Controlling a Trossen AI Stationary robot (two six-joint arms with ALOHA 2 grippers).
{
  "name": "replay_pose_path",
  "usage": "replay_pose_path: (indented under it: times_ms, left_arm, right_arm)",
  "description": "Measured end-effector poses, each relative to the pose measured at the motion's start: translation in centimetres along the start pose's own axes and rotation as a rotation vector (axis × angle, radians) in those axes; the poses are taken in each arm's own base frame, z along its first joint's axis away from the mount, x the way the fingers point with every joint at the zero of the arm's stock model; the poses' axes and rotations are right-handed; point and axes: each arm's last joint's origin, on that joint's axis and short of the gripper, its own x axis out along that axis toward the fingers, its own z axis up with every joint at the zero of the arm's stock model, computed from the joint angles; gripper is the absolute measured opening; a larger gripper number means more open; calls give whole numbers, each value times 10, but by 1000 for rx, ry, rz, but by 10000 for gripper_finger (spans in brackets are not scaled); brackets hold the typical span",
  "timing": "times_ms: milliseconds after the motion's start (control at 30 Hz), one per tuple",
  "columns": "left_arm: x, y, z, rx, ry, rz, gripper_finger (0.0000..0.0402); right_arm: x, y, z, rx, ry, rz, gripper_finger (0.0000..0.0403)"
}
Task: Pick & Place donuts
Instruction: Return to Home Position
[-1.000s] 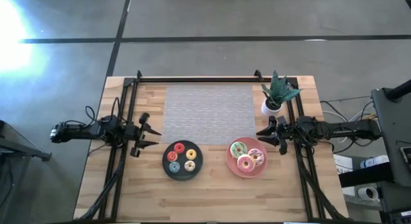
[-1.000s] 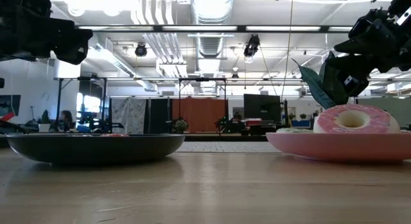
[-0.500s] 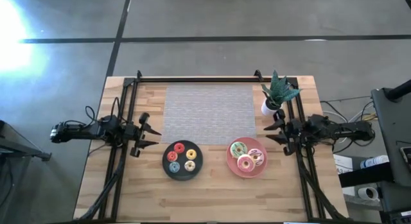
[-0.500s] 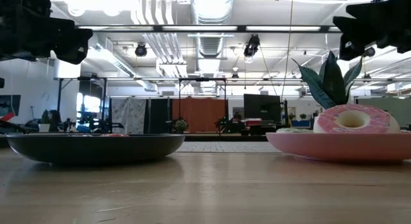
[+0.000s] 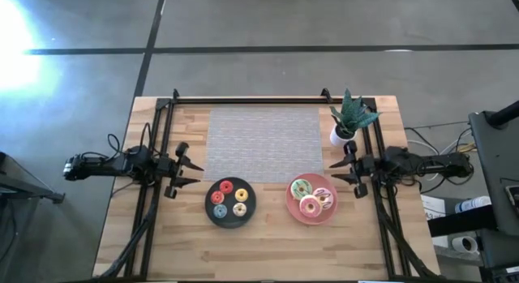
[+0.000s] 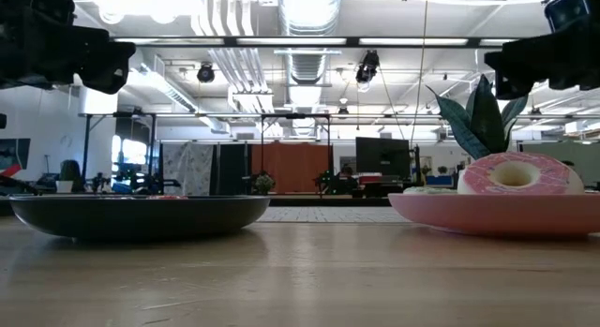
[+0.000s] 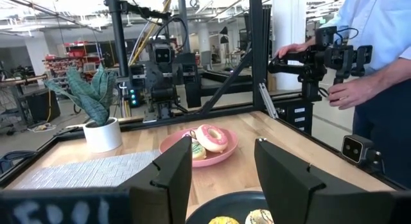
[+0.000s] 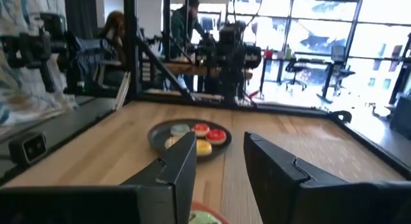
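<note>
Several tiny donuts point(image 5: 229, 199) (red, orange, yellow, blue) lie in the round black plate point(image 5: 211, 212). Three larger donuts lie in the round pink plate point(image 5: 293, 205): green-white sprinkled point(image 5: 301, 188), white with dark brown stripes point(image 5: 323, 197), and pink point(image 5: 310, 207). My left gripper point(image 5: 198, 173) is open and empty, level above the table, left of the black plate. My right gripper point(image 5: 332, 172) is open and empty, just beyond the pink plate's far right rim. The left wrist view shows both plates past my left gripper point(image 7: 223, 166). The right wrist view shows the black plate point(image 8: 160, 135) past my right gripper point(image 8: 219, 156).
A grey woven mat point(image 5: 265, 142) covers the table's far middle. A small potted plant point(image 5: 349, 121) stands at the far right, close to my right arm. Black frame rails run along both sides point(image 5: 150, 194). A person point(image 7: 379, 63) stands beyond the table's right side.
My right gripper has drawn back a little toward the table's right edge and risen, staying open and empty. The donuts and plates have kept still.
</note>
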Motion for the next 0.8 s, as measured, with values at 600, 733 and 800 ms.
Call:
replay_pose_path:
  times_ms: [600,733,800]
  left_arm:
    - [0,0,0,0,0,0,144]
    - [0,0,0,0,0,0,144]
    - [0,0,0,0,0,0,144]
  right_arm:
    - [0,-1,-4,27,37,-31,127]
    - [1,-1,-4,28,46,-30,121]
    - [1,-1,-4,28,46,-30,119]
